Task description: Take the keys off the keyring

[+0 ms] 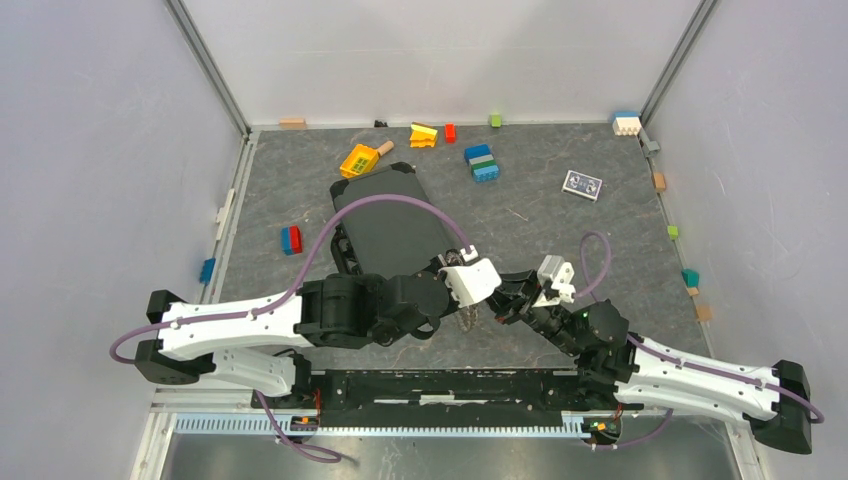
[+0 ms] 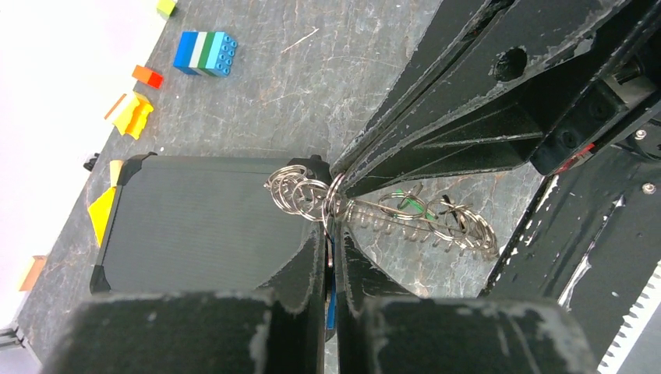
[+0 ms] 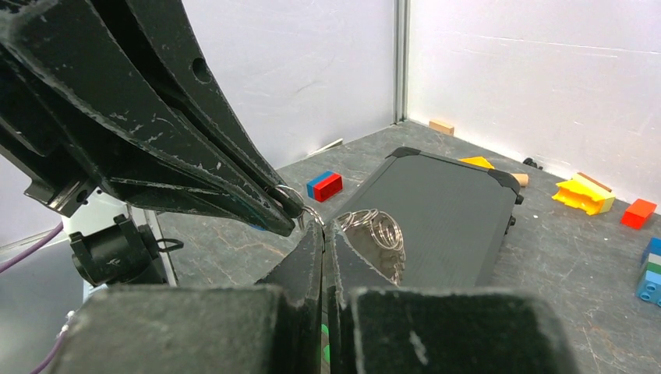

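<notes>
Just behind the keyring (image 2: pixel 405 216) lies a black case (image 2: pixel 203 222), bricks (image 2: pixel 205 53) beyond

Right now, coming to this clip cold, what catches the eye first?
The two arms meet tip to tip at the near middle of the table. The left gripper and the right gripper are both pinched shut on one tangled metal keyring. Just behind them lies a large black case, and bright toy bricks dot the far edge.
</notes>
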{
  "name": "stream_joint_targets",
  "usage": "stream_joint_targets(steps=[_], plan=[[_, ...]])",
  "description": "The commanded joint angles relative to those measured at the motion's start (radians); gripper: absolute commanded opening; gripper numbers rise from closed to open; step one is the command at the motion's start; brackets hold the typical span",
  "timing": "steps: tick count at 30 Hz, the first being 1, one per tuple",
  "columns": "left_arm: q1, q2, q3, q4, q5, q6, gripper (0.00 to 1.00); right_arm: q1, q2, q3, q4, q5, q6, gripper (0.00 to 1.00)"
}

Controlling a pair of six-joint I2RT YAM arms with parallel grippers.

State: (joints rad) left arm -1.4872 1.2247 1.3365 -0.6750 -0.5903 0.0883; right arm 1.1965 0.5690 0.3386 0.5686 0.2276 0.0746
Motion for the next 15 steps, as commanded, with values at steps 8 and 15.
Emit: stream_joint_targets(steps=[8, 15], plan=[[-0.01, -0.024, -0.044, 0.034, 0.061, -0.109, 0.02, -0.015, -0.048, -0.014, 0.124, 0.185, -0.01, 0.0], [-0.009, -0.021, -0.054, 0.049, 0.066, -0.124, 0.02, -0.015, -0.077, -0.029, 0.132, 0.223, -0.008, 0.0]])
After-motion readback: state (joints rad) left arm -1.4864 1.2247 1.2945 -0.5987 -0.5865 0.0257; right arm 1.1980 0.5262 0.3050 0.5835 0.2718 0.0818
